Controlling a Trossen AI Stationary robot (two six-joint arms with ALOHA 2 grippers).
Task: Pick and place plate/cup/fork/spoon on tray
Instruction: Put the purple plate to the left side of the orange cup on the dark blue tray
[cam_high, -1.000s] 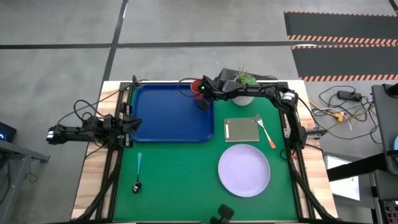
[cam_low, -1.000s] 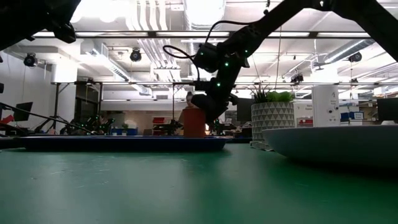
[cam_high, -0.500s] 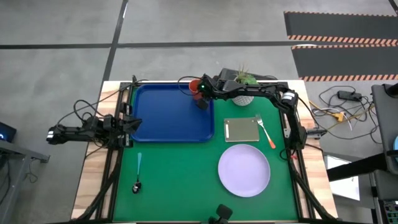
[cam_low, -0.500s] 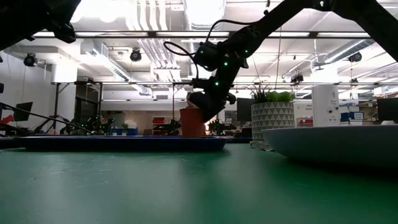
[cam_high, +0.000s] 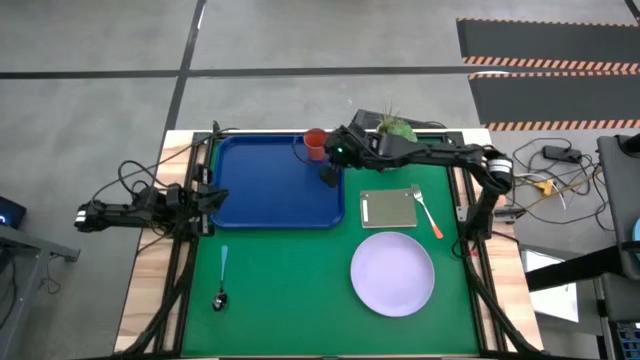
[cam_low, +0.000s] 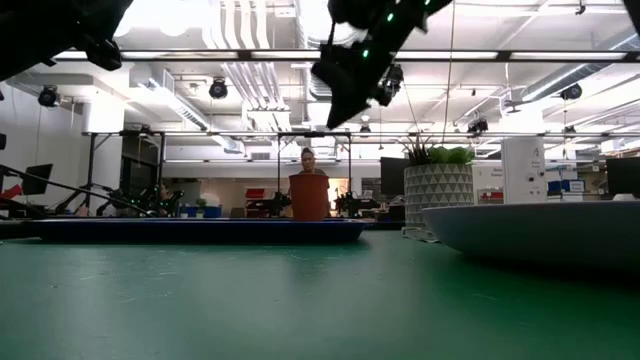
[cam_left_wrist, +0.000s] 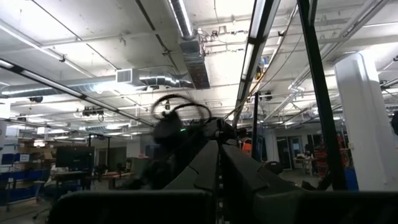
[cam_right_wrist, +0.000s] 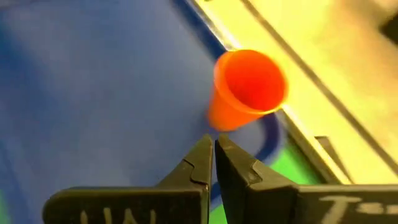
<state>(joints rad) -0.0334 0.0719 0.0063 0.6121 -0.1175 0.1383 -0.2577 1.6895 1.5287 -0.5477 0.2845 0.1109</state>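
The orange-red cup (cam_high: 314, 143) stands upright on its base in the far right corner of the blue tray (cam_high: 262, 190); it also shows in the right wrist view (cam_right_wrist: 245, 87) and the low view (cam_low: 309, 196). My right gripper (cam_right_wrist: 214, 149) is shut and empty, raised above the tray's right rim just near of the cup (cam_high: 328, 177). The plate (cam_high: 392, 272), the fork (cam_high: 428, 212) and the spoon (cam_high: 221, 280) lie flat on the green mat. My left gripper (cam_high: 207, 197) waits shut at the tray's left edge.
A grey-green square pad (cam_high: 388, 207) lies right of the tray, with the fork beside it. A white pot with a green plant (cam_high: 393, 135) stands at the far edge, close behind my right arm. The green mat (cam_high: 290, 290) lies open between the spoon and the plate.
My right gripper has risen from beside the cup to well above it and drawn a little toward the table's right and near edges. The cup stays standing on the tray's far right corner.
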